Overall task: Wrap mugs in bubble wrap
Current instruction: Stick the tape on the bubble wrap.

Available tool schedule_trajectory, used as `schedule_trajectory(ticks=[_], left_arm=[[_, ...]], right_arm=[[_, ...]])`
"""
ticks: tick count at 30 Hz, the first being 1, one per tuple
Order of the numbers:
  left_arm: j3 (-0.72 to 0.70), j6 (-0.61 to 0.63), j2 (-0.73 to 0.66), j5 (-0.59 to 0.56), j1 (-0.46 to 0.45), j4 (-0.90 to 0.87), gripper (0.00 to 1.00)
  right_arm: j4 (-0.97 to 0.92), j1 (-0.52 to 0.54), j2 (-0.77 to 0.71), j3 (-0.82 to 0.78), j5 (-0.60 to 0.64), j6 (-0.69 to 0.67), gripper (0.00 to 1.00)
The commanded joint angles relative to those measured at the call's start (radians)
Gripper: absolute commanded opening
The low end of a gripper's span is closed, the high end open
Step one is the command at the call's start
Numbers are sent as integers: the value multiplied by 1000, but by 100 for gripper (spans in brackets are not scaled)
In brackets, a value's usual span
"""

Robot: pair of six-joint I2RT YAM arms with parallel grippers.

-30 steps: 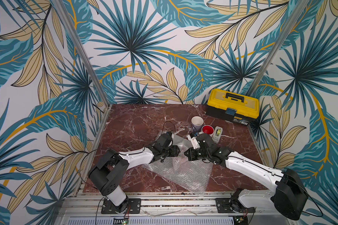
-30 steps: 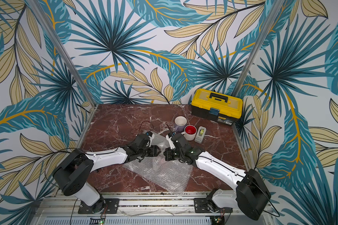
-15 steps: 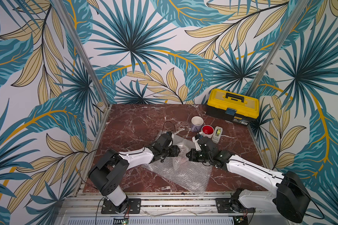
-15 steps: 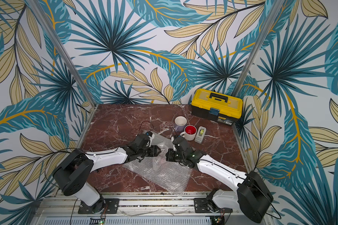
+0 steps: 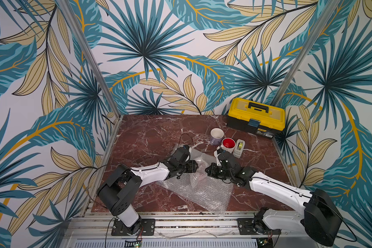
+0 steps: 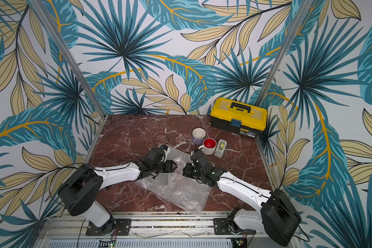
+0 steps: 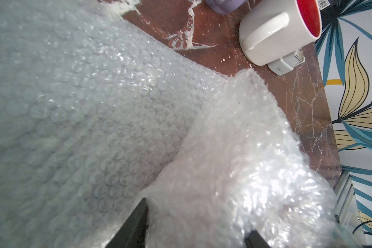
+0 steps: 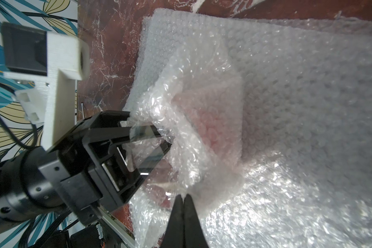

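The bubble wrap bundle (image 7: 234, 150) is clasped by the left claw (image 5: 195, 167), stretched lengthwise toward the white mug (image 7: 273, 32); the right claw (image 8: 182, 196) is seen pressed closed.

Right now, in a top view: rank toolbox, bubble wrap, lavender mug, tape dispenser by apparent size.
1. bubble wrap
2. toolbox
3. lavender mug and tape dispenser: these look about alike, so they are not ranked.

Was a red-brown marble tabletop (image 5: 150, 137). Bore bubble wrap (image 5: 202, 193) near the front, lavender mug (image 5: 216, 136), white mug (image 5: 228, 145) and tape dispenser (image 5: 239, 147) clustered behind, yellow toolbox (image 5: 256, 117) at far corner.
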Motion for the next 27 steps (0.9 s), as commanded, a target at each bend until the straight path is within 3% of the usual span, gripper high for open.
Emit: schedule_trajectory(ticks=[1, 16, 27], left_arm=[[9, 22, 26, -13, -4, -50, 55], [10, 21, 29, -12, -4, -49, 55], [10, 20, 31, -10, -3, -50, 55]], right_arm=[[2, 2, -16, -19, 9, 16, 0], [60, 3, -70, -63, -51, 72, 0], [-17, 3, 17, -37, -38, 77, 0]])
